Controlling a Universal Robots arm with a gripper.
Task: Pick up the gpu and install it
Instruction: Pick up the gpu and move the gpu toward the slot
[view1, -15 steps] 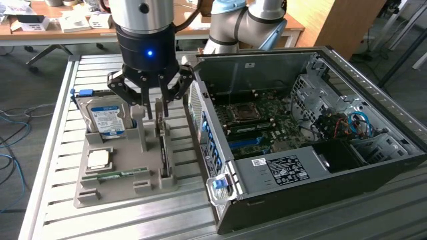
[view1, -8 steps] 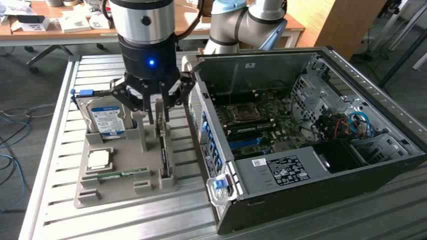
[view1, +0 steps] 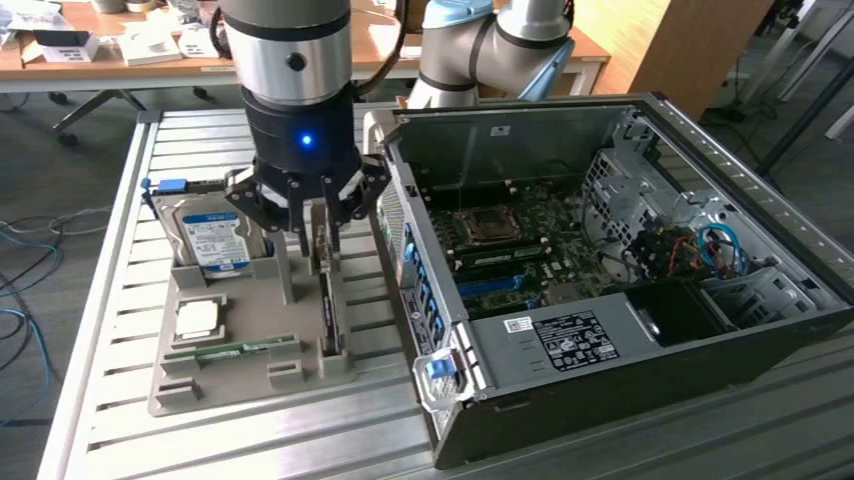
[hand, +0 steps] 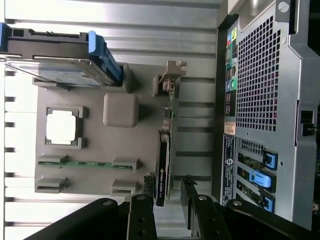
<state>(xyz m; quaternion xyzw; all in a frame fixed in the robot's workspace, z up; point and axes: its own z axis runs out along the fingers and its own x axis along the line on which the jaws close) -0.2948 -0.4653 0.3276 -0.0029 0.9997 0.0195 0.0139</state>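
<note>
Four parts occupy the grey holder (view1: 180, 395): hard drive (view1: 214, 240), processor (view1: 198, 320), memory stick (view1: 235, 349), and gpu (view1: 327, 310), straddled by the unclenched gripper (view1: 320, 235).

Silver cylindrical arm (view1: 287, 60) with black bands, black wrist housing (view1: 304, 125), blue light (view1: 306, 139), black linked fingers (hand: 141, 217)

The exterior camera looks down at a slant onto the table (view1: 127, 330), taking in the holder (view1: 187, 385) and open case (view1: 574, 340) from mid range. The wrist camera faces straight down past the gripper (hand: 165, 190), close above the holder. Both views share the holder and the case's rear.
</note>
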